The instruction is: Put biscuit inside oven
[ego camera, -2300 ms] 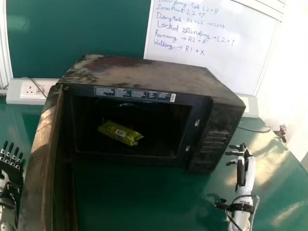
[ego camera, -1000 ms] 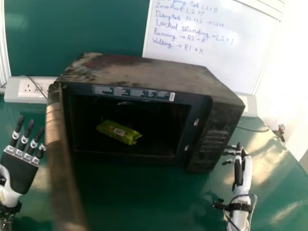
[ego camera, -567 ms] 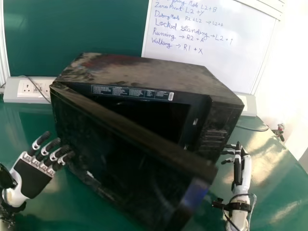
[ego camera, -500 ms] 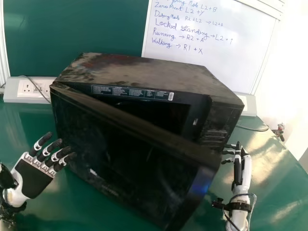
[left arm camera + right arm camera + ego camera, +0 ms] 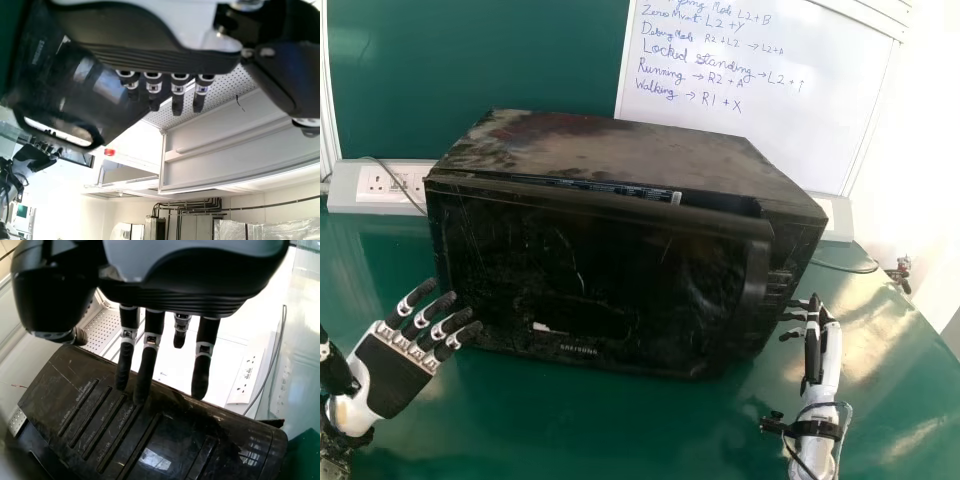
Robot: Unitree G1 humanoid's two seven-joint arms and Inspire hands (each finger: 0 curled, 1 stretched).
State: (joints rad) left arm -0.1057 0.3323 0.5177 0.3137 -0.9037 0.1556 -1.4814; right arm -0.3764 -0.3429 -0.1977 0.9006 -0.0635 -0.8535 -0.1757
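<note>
Look rightward from the left hand (image 5: 390, 370), straight-fingered and spread just beside the hinge edge (image 5: 437, 240), to the oven (image 5: 610, 150) and its nearly closed door (image 5: 600, 285), reckoning the free edge (image 5: 753, 285) nearer the right hand (image 5: 815, 345), likewise straight-fingered, for 1 last push.

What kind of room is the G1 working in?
Probably a robotics lab or workshop, not a kitchen: a whiteboard with handwritten notes stands behind the microwave oven, a power socket box sits at the back of the green table.
</note>
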